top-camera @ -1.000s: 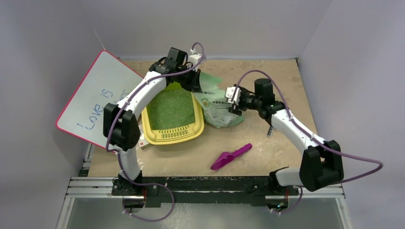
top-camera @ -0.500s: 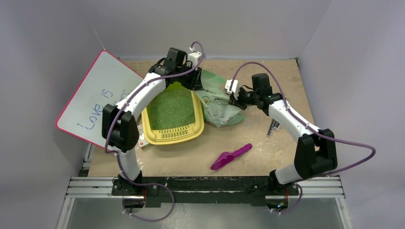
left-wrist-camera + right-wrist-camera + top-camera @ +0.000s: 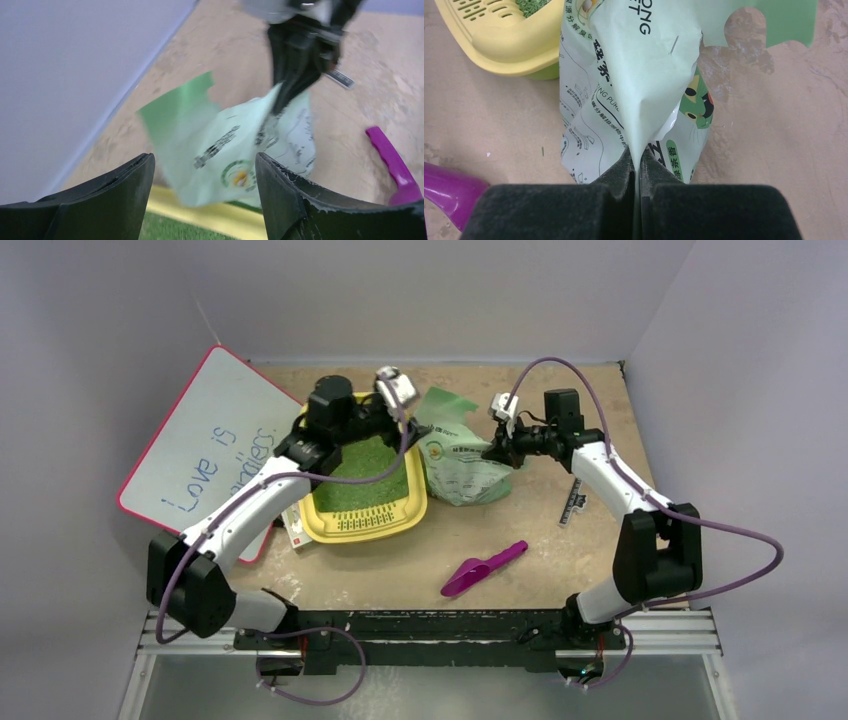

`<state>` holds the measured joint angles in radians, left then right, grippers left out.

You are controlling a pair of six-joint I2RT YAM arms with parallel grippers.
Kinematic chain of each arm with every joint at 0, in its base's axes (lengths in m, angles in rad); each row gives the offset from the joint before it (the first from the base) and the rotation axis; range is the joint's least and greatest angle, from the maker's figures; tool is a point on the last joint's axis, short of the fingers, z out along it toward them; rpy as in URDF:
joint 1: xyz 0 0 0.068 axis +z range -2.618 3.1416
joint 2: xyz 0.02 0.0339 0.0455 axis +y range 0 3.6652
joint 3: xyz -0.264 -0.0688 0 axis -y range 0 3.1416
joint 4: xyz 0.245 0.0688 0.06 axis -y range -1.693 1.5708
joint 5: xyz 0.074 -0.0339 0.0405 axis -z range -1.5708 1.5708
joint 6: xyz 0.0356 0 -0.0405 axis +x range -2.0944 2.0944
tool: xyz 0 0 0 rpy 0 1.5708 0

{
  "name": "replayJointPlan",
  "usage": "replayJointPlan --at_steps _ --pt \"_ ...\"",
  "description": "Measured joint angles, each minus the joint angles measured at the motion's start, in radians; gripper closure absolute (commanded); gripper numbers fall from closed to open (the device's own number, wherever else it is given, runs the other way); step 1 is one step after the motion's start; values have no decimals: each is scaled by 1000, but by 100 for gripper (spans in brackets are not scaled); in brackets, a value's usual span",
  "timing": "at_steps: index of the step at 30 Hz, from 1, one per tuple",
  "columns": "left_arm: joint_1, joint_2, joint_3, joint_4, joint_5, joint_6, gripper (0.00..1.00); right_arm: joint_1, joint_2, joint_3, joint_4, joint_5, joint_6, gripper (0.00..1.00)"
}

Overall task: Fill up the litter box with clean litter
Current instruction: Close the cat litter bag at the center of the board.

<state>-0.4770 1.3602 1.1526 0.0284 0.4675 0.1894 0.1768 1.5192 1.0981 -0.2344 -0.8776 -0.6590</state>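
The yellow litter box [image 3: 345,528] sits left of centre, with green clean litter [image 3: 360,468] spread across its floor. My left gripper [image 3: 408,428] hovers open over the box's far right corner, and nothing sits between its fingers [image 3: 295,200]. In the left wrist view the box rim [image 3: 215,212] and the litter [image 3: 165,231] lie just below them. The pale green printed bag [image 3: 455,455] sits right of the box. My right gripper [image 3: 497,447] is shut on a fold of the bag [image 3: 639,75], pinched at the fingertips [image 3: 635,156]. The box corner [image 3: 504,40] appears at top left of that view.
A purple scoop [image 3: 485,568] lies on the table in front of the bag, also seen as the purple scoop [image 3: 449,192]. A white board with a pink edge [image 3: 200,455] leans at the left. A small white box [image 3: 297,532] lies by the tray's near left corner.
My left gripper opened, let go of the bag's top and rose over the box. My right gripper closed on the bag and stayed nearly in place.
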Motion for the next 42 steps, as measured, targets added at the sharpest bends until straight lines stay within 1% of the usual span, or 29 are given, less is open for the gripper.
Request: replayJointPlan --at_steps 2,4,6,10,15,19,21,22,23,26,27,30,31,32,33,34,35,36,39,42 --pt "-70 42 51 -39 29 124 27 -4 0 0 2 -10 11 100" --pt "-121 93 88 -74 54 207 27 -8 0 0 8 -21 19 100" --pt "-149 140 97 -98 68 280 27 -10 -1 -3 15 -32 26 100" --pt "-157 208 97 -140 58 386 27 -14 -2 -13 35 -50 38 100" --pt "-169 255 97 -140 51 507 26 -15 -8 -30 66 -73 55 100" --pt "-188 293 101 -119 49 566 25 -19 -10 -43 87 -90 66 100" --pt "-196 311 110 -113 45 580 26 -20 -10 -44 91 -94 67 100" --pt "-198 320 130 -120 44 589 31 -20 -11 -45 93 -96 67 100" --pt "-203 340 147 -125 43 592 37 -20 -14 -50 100 -100 66 100" --pt "-206 398 243 -208 37 617 71 -21 -36 -74 123 -99 62 100" --pt "-207 421 277 -251 36 627 79 -22 -46 -82 133 -96 60 100" --pt "-212 468 350 -360 43 650 95 -24 -77 -103 157 -83 53 100" --pt "-214 473 366 -391 46 653 100 -24 -85 -109 161 -81 49 94" --pt "-215 473 374 -417 50 657 100 -24 -89 -112 162 -79 45 85" --pt "-216 473 378 -435 50 659 100 -22 -95 -114 163 -74 41 74" --pt "-217 473 379 -447 50 660 100 -21 -103 -119 164 -66 35 60" --pt "-217 474 380 -462 49 659 100 -20 -119 -124 164 -55 29 44" --pt "-216 475 380 -474 49 658 100 -20 -139 -128 163 -43 24 38" --pt "-209 478 388 -496 50 640 100 -21 -225 -145 161 15 -3 36" --pt "-197 480 394 -502 58 614 100 -21 -312 -158 148 63 -36 37"
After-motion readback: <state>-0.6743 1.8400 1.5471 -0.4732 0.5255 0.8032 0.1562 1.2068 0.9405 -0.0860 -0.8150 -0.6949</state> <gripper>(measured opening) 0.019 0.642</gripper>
